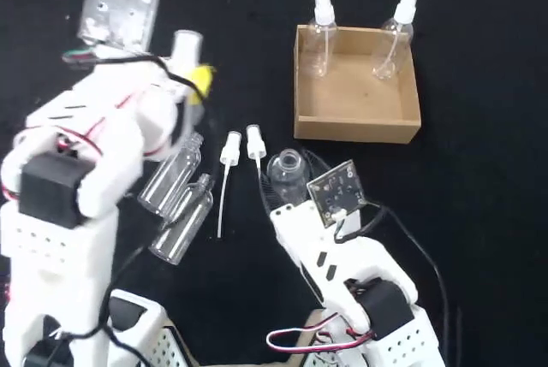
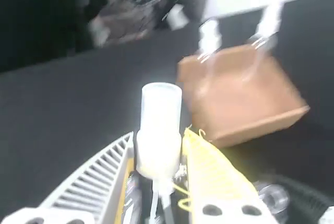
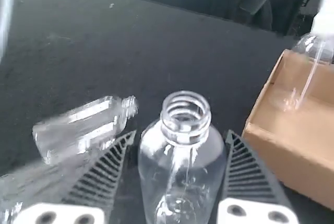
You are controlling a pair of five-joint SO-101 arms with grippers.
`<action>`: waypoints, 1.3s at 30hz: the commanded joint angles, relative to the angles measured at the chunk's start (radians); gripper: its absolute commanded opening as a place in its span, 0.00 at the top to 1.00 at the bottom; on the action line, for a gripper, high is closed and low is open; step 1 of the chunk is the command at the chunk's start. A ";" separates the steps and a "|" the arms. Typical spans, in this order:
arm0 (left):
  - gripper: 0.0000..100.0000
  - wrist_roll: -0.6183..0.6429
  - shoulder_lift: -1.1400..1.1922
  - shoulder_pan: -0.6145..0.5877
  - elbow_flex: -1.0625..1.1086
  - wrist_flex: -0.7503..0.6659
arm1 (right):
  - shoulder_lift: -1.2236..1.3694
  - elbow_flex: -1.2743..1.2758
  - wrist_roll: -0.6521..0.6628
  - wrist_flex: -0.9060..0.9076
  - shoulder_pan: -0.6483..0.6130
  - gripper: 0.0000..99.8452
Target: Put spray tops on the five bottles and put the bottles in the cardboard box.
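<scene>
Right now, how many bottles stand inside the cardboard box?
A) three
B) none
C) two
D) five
C: the cardboard box holds one capped bottle and a second bottle, and no others.

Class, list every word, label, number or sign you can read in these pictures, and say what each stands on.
None can be read: the box, the bottles and the spray tops show no print. Any marks on the arms' boards are too small to read.
</scene>
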 commanded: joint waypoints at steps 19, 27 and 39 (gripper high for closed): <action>0.86 0.157 -0.222 0.265 0.403 -0.643 | 0.010 0.016 -0.003 -0.072 -0.117 0.81; 0.86 0.157 -0.270 0.265 0.420 -0.687 | 0.010 0.016 -0.003 -0.072 -0.117 0.81; 0.86 0.157 -0.368 0.344 0.475 -0.611 | 0.010 0.016 -0.003 -0.072 -0.115 0.81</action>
